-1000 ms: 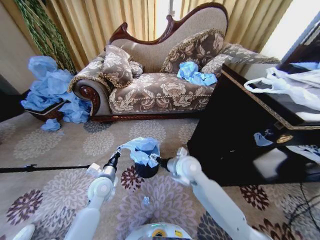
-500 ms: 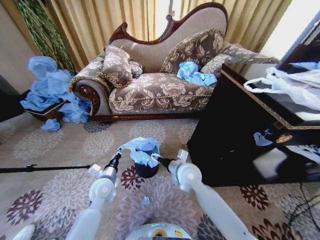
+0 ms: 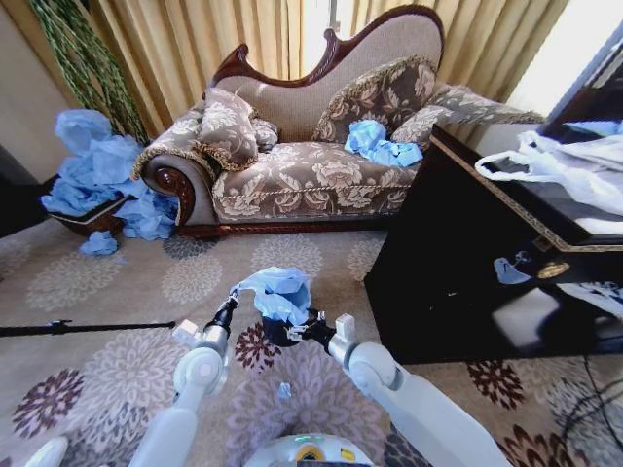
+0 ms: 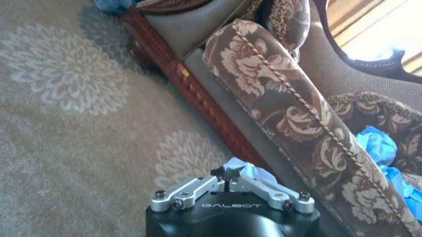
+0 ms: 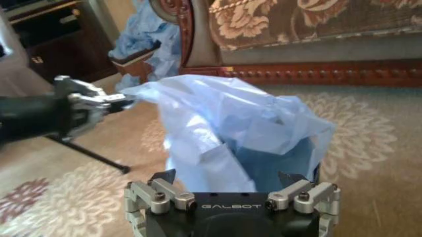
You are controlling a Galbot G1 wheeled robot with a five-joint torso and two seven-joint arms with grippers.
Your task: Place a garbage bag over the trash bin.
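- Head view: the wrinkly, translucent garbage bag (image 3: 279, 294) is draped over the black cylindrical trash bin (image 3: 283, 335) on patterned carpet (image 3: 117, 282).
- Left wrist view: the left gripper (image 4: 228, 176) is clenched on bag film.
- Right wrist view: the right gripper (image 5: 228, 178) is spread, released, just beside the bag.

"GALBOT" in pale capitals on the black housing of the left gripper (image 4: 228, 178) in the left wrist view, same "GALBOT" wordmark on the black housing of the right gripper (image 5: 228, 178) in the right wrist view, no other legible text
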